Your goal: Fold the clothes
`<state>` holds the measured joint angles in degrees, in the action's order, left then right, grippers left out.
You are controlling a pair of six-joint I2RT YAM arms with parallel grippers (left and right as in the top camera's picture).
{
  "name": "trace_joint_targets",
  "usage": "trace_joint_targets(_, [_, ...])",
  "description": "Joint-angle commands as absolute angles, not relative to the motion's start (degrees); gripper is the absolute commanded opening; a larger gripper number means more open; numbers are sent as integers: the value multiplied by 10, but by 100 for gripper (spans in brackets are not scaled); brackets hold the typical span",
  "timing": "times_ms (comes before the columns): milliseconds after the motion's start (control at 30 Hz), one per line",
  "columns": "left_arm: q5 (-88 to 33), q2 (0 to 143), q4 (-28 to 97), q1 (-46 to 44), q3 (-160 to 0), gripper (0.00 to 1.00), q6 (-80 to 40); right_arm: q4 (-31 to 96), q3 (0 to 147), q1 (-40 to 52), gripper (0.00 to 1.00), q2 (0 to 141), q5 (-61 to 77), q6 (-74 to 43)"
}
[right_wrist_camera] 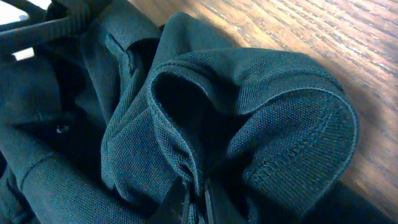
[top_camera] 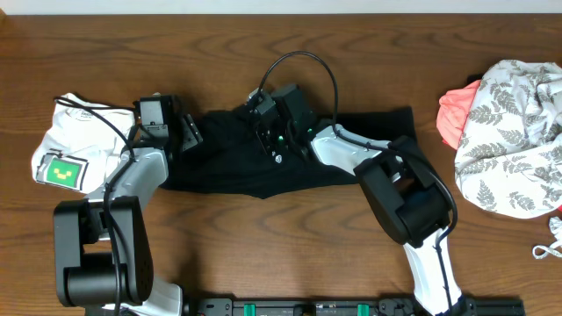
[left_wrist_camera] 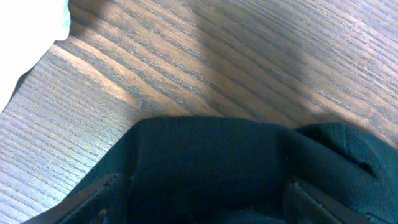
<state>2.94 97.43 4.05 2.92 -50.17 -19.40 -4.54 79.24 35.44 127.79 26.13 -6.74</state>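
A black garment (top_camera: 228,158) lies spread across the middle of the wooden table. My left gripper (top_camera: 187,132) sits at its left edge. In the left wrist view its fingers (left_wrist_camera: 202,184) stand wide apart with black fabric (left_wrist_camera: 236,155) lying between them. My right gripper (top_camera: 270,140) is over the garment's upper middle. In the right wrist view its fingers (right_wrist_camera: 196,190) are pressed together on a bunched fold of the black cloth (right_wrist_camera: 280,106), which is lifted into a hump.
A white garment with a green patch (top_camera: 66,145) lies at the left, partly under my left arm. A grey-and-white leaf-print cloth (top_camera: 518,132) and a coral cloth (top_camera: 455,114) are piled at the right edge. A small white item (top_camera: 549,241) lies at the far right.
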Motion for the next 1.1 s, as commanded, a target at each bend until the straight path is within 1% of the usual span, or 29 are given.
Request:
trace_joint_targets(0, [30,981,42,32,-504,79,-187,-45,810,337,7,1239,263,-68])
trace_joint_targets(133, [30,981,42,32,-504,79,-187,-21,810,322,9,1221,264,-73])
trace_joint_targets(367, [30,981,42,32,-504,79,-187,33,810,314,9,1218,272,-83])
trace_joint_targets(600, [30,981,46,32,-504,78,-187,37,810,317,21,1218,299,-92])
trace_joint_targets(867, [30,981,51,32,-504,79,-187,36,810,317,20,1218,302,-92])
trace_joint_targets(1000, [30,981,51,32,-504,79,-187,32,810,317,21,1218,298,-92])
trace_joint_targets(1067, [30,981,51,32,-504,79,-187,29,810,317,18,1218,293,-92])
